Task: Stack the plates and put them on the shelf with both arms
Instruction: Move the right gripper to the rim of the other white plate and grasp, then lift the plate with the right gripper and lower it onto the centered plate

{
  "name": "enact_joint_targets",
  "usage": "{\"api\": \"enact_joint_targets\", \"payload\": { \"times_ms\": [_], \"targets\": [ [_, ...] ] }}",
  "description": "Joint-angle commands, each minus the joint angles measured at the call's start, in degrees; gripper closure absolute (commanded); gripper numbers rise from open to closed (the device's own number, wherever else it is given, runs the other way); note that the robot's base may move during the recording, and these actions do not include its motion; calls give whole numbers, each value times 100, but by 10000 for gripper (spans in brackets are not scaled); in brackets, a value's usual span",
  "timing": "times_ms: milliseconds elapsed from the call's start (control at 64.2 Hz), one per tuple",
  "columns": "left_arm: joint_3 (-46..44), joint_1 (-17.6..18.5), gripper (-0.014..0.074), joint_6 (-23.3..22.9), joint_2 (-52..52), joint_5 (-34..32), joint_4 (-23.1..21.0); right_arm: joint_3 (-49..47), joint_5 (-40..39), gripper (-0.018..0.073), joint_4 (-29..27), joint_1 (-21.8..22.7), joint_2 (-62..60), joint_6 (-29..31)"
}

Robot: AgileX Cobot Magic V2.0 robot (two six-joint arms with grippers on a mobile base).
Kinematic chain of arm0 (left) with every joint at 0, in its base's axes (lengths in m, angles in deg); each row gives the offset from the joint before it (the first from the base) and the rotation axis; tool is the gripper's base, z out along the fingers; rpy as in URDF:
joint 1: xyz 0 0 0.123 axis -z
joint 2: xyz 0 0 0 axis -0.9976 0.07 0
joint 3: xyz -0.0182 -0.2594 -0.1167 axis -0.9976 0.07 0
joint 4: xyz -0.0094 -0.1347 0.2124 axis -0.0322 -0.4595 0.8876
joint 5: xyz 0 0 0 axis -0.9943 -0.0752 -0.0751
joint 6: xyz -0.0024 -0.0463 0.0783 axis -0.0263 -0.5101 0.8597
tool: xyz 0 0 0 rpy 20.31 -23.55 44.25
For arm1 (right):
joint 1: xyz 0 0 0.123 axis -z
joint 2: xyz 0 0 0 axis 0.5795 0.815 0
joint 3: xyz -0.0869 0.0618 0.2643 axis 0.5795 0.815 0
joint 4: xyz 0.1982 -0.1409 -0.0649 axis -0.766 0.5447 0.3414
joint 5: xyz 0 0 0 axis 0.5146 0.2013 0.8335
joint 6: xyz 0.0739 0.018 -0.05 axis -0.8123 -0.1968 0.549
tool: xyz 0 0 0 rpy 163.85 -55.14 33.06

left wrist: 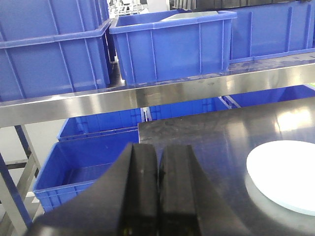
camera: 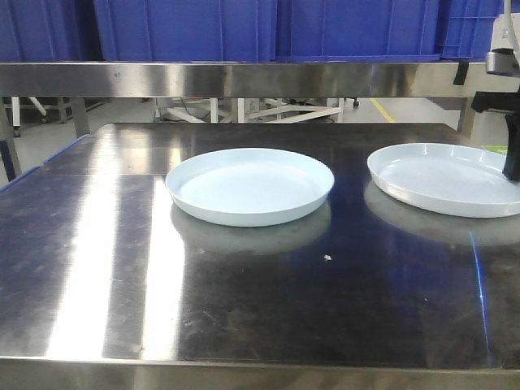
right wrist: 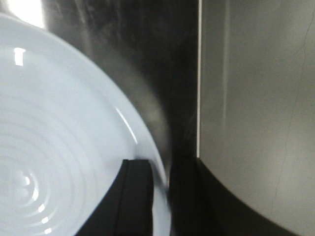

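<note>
Two pale blue-white plates lie on the steel tabletop: one in the middle (camera: 250,185), one at the right (camera: 443,177). My right gripper (camera: 512,162) comes down onto the right plate's far right rim. In the right wrist view, that plate (right wrist: 59,128) has its rim pinched in my right gripper (right wrist: 161,169), one finger (right wrist: 135,196) inside the dish and the other outside. My left gripper (left wrist: 158,150) is shut on nothing, off the table's left corner, with the middle plate (left wrist: 283,174) to its right. The shelf (camera: 244,80) runs across the back.
Blue plastic crates (camera: 187,28) stand on the shelf rail (left wrist: 147,98), and more crates (left wrist: 78,169) sit low beside the table. The steel tabletop (camera: 244,301) ends at a front edge close to the camera. The floor (right wrist: 256,98) shows past the table's left edge.
</note>
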Motion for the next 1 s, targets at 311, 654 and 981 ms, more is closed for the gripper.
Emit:
{"api": "enact_joint_targets", "payload": {
  "times_ms": [311, 654, 981],
  "targets": [
    [-216, -4, 513, -20, 41, -498, -15, -200, 25, 473, -22, 117, -451, 17],
    [-216, -4, 513, -20, 41, -498, -15, -308, 144, 502, -438, 366, -1102, -71],
    [-216, -4, 513, -20, 41, -498, -15, -302, 100, 503, -1305, -435, -1306, -75]
  ]
}}
